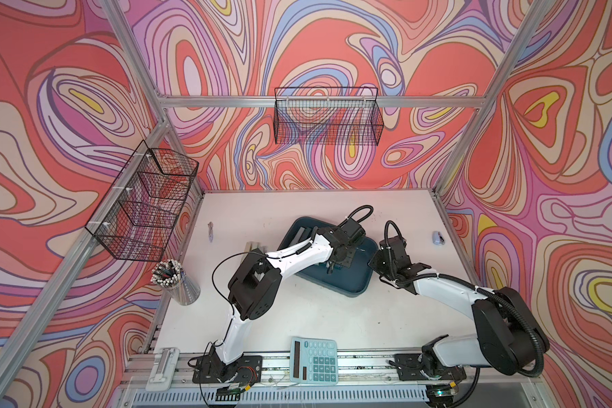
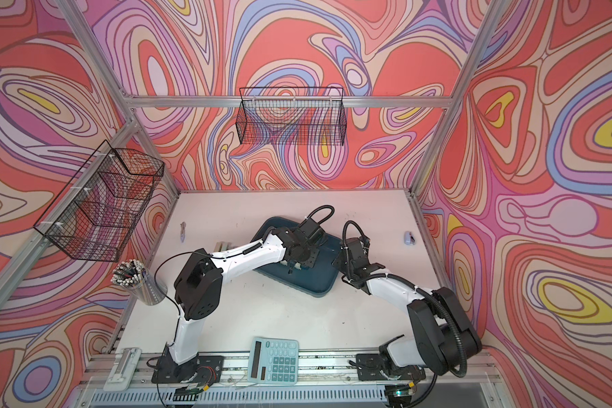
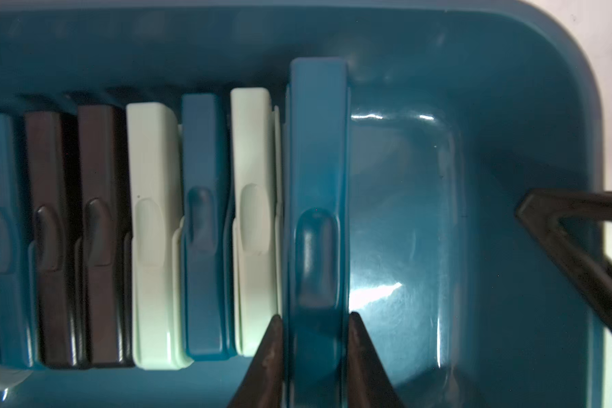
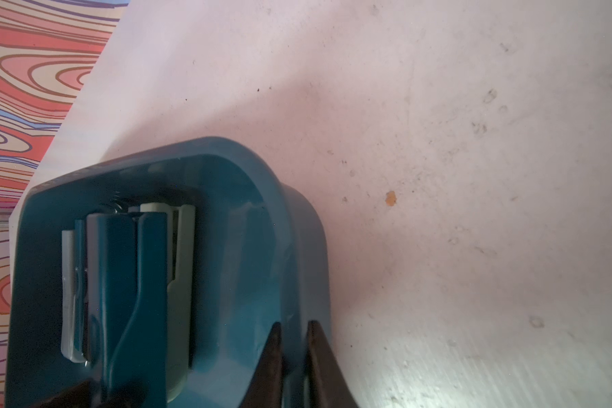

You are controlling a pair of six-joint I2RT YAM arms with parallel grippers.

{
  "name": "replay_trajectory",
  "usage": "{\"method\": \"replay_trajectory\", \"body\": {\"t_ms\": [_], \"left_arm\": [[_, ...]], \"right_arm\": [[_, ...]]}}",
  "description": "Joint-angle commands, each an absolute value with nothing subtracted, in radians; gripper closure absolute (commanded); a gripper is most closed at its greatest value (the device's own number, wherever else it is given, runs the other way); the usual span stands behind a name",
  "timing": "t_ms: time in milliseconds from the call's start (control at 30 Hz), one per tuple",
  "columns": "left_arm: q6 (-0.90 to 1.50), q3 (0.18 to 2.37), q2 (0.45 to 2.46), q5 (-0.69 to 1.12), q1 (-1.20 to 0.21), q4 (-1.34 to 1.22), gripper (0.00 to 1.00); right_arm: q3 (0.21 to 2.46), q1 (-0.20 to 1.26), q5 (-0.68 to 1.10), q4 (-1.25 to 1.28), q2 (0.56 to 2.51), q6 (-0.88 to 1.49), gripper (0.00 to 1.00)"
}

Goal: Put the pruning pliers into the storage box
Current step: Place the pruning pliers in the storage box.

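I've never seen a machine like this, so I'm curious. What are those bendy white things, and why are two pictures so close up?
Those are two robot arms, the left arm and the right arm, each ending in a claw. The two wide pictures come from two cameras high above, looking down. The two close-up ones come from small cameras on the arms' wrists. On the white table sit a blue box and a calculator. Inside the box, plastic things lie side by side. The left claw is pinching one blue plastic thing at the end of that row. The right claw is pinching the box's rim.
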State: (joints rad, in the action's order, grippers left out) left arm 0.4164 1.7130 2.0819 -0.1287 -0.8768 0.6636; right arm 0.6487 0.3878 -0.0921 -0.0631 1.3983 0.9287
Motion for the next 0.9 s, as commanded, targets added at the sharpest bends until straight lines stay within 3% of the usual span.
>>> {"method": "replay_trajectory", "body": {"t_ms": [0,867], "left_arm": [[0.428,1.762,2.099,-0.152,-0.890,0.690,0.94],[0.420,1.796,2.208,-0.225,-0.890,0.676,0.88]], "right_arm": [[0.650,0.392,-0.093,-0.002,1.377,0.957,0.87],[0.640,0.392,-0.086,0.002,1.385,0.968,0.86]]}}
